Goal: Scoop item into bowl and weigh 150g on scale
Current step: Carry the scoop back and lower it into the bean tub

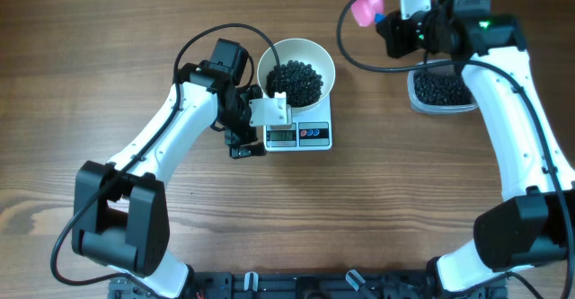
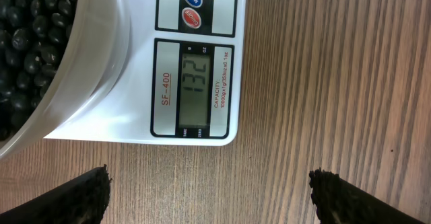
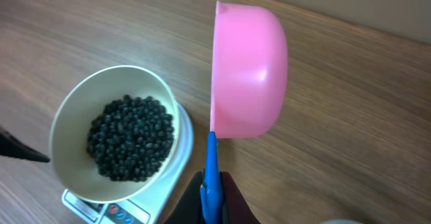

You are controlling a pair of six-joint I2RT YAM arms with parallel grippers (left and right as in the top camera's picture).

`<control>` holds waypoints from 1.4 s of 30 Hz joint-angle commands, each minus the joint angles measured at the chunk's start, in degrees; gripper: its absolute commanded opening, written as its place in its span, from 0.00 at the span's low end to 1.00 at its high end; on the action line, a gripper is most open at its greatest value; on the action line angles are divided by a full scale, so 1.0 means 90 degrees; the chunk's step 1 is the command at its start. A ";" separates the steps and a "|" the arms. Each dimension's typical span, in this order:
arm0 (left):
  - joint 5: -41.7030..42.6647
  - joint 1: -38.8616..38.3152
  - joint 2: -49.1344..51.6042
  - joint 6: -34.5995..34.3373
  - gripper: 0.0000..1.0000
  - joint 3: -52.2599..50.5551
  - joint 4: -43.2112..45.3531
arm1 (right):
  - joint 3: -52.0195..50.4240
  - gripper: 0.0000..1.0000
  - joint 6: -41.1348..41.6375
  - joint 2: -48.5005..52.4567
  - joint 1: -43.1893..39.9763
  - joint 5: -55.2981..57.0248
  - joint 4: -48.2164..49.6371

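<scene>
The white bowl (image 1: 322,58) stands on the small white scale (image 1: 314,136) and holds a heap of black beans, the item (image 1: 296,82). In the left wrist view the scale's display (image 2: 193,89) reads 132, with the bowl's wall (image 2: 94,62) and the beans (image 2: 34,35) at upper left. My left gripper (image 1: 244,143) (image 2: 210,197) hovers open just left of the scale's front, nothing between its fingers (image 2: 81,197). My right gripper (image 1: 388,22) (image 3: 212,197) is shut on the blue handle (image 3: 211,170) of the pink scoop (image 3: 249,69) (image 1: 364,5), held on its side to the right of the bowl (image 3: 67,116).
A clear plastic tub (image 1: 440,91) with more black beans sits at the right, partly under the right arm. Cables loop from the arms on either side of the bowl. Bare wooden tabletop lies in front of the scale and at far left.
</scene>
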 commanded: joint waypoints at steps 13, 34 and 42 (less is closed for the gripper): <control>0.0146 -0.0007 0.0036 0.0002 1.00 -0.0005 -0.0002 | 0.0100 0.04 0.0022 -0.0056 -0.0029 -0.0296 0.0083; 0.0146 -0.0007 0.0036 0.0002 1.00 -0.0005 -0.0002 | 0.0102 0.04 0.2584 -0.1440 -0.2271 0.0831 -0.3424; 0.0146 -0.0007 0.0036 0.0002 1.00 -0.0005 -0.0002 | 0.0100 0.04 0.1440 -0.0495 -0.2259 0.1285 -0.3058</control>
